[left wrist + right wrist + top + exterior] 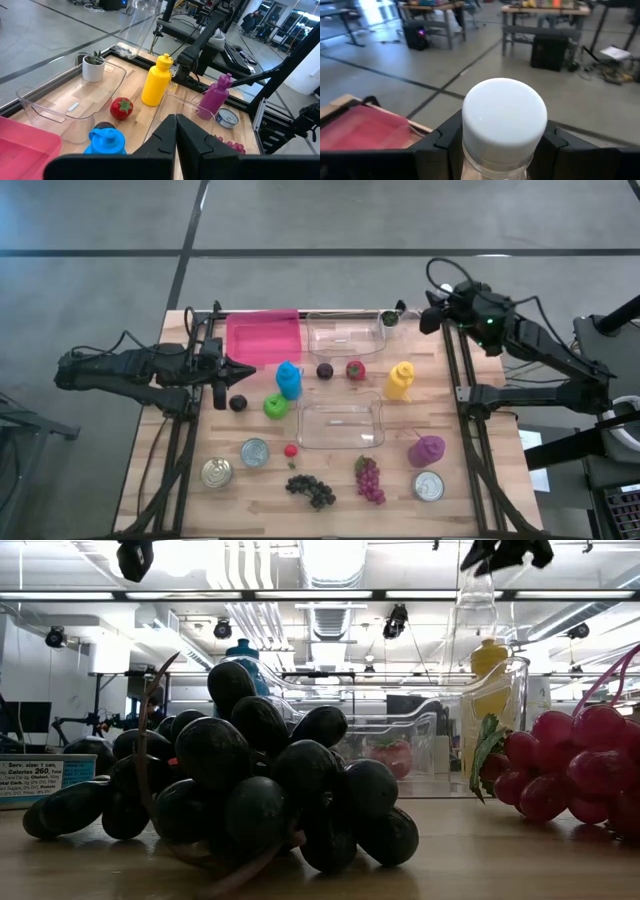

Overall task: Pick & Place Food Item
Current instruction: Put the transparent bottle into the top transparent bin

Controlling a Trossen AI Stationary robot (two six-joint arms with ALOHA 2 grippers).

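My right gripper (pixel 502 150) is shut on a clear plastic bottle with a white screw cap (pixel 504 115). It holds the bottle high over the table's far right corner (pixel 432 315). In the low view the bottle's clear body (pixel 475 595) hangs under the gripper (pixel 505 552), well above the table. My left gripper (pixel 176 135) is shut on nothing and waits above the table's left side (pixel 245 370), near the pink bin (pixel 263 337). Food items lying on the table include a red fruit (pixel 355 370), a dark plum (pixel 325 371) and a green apple (pixel 275 406). My right gripper pinches the bottle's neck (pixel 495 167) just under the white cap, one finger (pixel 445 140) on each side. The fingers come nearly level from the table's right side. The bottle hangs upright below them, lifted clear of the table.
Two clear containers (pixel 345 335) (pixel 340 425) sit mid-table, a small potted plant (pixel 388 318) in the far one. Blue (pixel 289 379), yellow (pixel 399 380) and purple (pixel 426 449) bottles stand around them. Cans (pixel 255 452), dark grapes (pixel 311 490) and red grapes (pixel 369 479) lie near the front edge.
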